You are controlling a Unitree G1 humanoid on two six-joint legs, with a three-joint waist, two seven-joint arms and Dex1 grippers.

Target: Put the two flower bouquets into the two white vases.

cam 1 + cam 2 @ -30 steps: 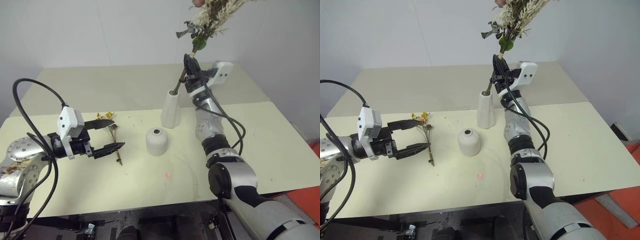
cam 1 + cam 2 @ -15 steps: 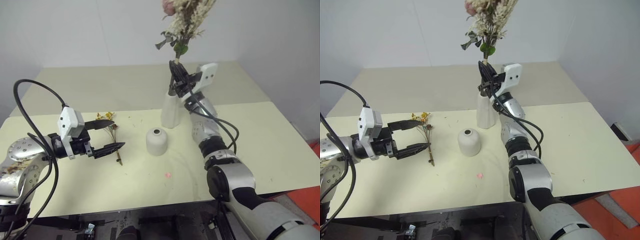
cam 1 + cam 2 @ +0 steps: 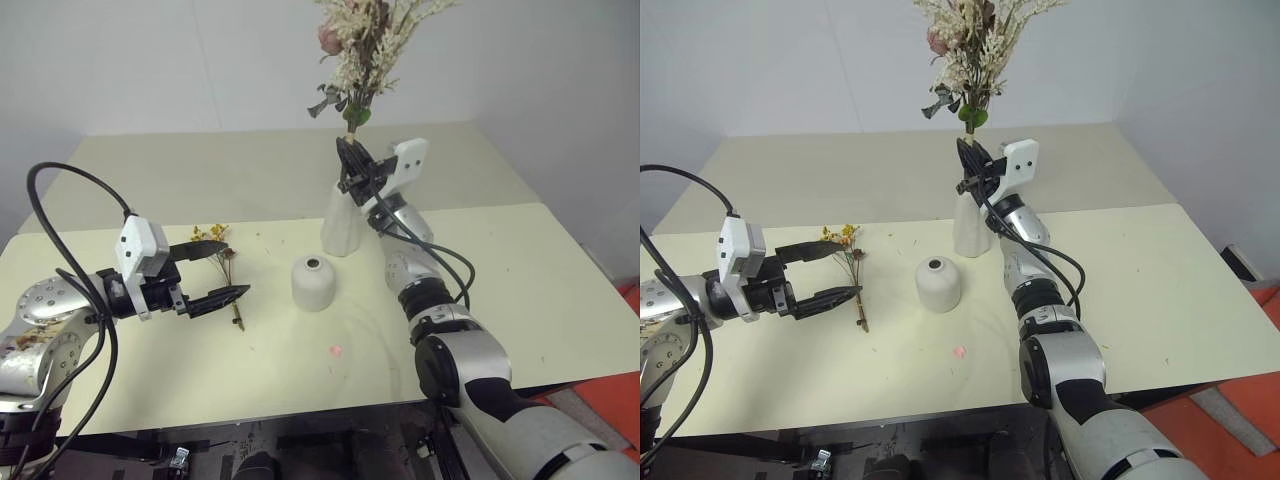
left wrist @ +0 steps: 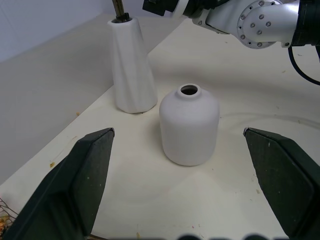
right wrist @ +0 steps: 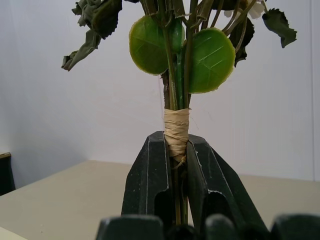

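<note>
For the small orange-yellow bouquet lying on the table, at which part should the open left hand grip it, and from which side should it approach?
Probably at the bare stems, between the blooms and the stem tips. The small bouquet lies flat on the table, blooms toward the far side, so the left hand, open just beside it, should come down from above with one finger on each side of the stems.

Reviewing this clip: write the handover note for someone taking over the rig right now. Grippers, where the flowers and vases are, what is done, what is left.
Right gripper: shut on the large bouquet's wrapped stems, stems standing in the tall vase.
Left gripper: open, empty, hovering beside the small bouquet.
Small bouquet lies flat on the table, left of the short vase, which is empty.
Done: large bouquet is in the tall vase, not yet released.
Left: release it, pick up the small bouquet, put it in the short vase.
</note>
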